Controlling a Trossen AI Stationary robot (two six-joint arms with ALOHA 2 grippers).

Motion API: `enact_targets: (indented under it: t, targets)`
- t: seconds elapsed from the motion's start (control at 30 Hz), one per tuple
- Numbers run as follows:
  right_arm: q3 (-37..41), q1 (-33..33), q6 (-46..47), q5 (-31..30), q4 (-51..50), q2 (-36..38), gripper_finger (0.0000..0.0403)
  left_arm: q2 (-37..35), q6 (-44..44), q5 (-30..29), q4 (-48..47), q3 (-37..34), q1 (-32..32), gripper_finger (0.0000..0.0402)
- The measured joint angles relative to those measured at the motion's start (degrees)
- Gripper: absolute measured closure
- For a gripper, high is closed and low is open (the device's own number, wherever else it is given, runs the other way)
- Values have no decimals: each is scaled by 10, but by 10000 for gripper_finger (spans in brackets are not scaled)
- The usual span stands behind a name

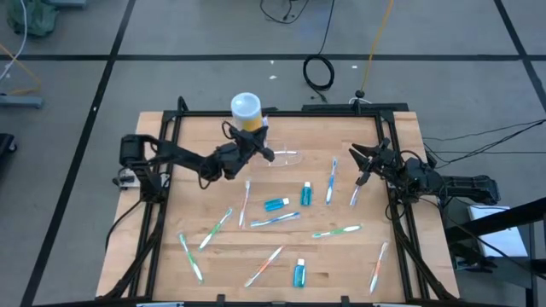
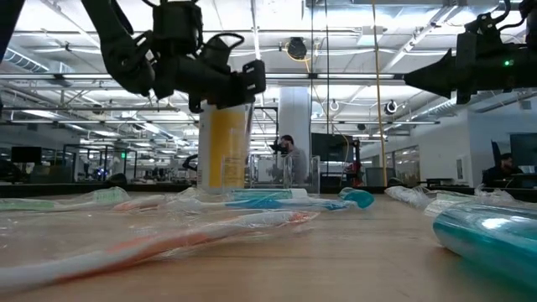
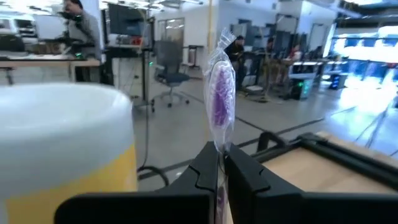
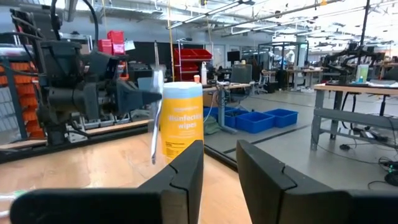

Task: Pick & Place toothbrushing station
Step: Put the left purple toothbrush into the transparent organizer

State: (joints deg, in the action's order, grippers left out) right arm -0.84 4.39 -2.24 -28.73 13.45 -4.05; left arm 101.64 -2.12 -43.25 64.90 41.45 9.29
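Toothbrushing station (image 1: 288,157) sits at the table's far middle, its long axis running left to right as I read it, just right of the yellow-orange wipes canister (image 1: 246,109). Beside its left end my left gripper (image 1: 261,150) is clamped on a wrapped toothbrush (image 3: 221,99), purple bristles pointing up. My right gripper (image 1: 358,159) hangs well off to the right, fingers apart and holding nothing.
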Motion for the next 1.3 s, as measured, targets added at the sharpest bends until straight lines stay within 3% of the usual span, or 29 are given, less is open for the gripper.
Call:
enact_targets:
  t: [0.33, 0.53, 1.0, 1.3]
  targets:
    - [0, 0, -1, 0, 0, 0, 312, 47, -33, -23, -14, 0, -1, 383]
    - [0, 0, 0, 0, 0, 0, 312, 48, -36, -24, -33, 0, 4, 363]
    - [0, 0, -1, 0, -1, 0, 312, 47, 1, -54, -52, 0, -1, 356]
    - [0, 0, -1, 0, -1, -17, 312, -14, -9, -70, -153, 0, -7, 282]
